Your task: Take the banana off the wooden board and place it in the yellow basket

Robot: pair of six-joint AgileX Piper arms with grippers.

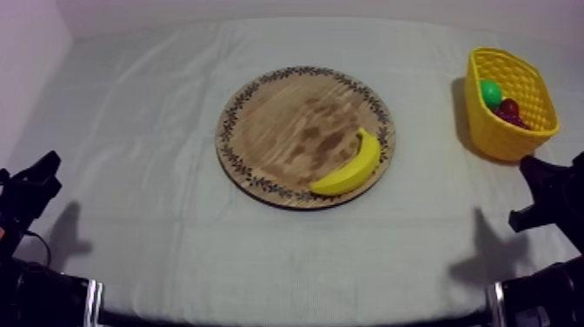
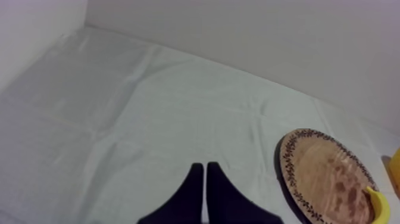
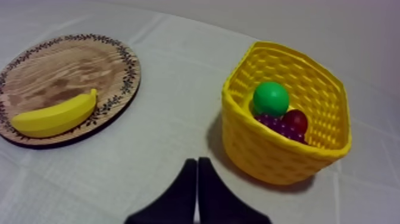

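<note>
We see the banana point(image 1: 348, 165) lying on the wooden board point(image 1: 278, 122), by its basket-side rim; yellow basket point(image 1: 500, 135) well apart; our left gripper point(image 2: 204, 168) and right gripper point(image 3: 197, 162) both pinched together, holding nothing.

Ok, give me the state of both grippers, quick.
Left gripper: shut, holding nothing.
Right gripper: shut, holding nothing.

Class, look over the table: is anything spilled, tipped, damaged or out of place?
Nothing stands out. The banana lies flat near the edge of the wooden board. The yellow basket stands upright, with a green round fruit, a small red fruit and grapes inside.
</note>
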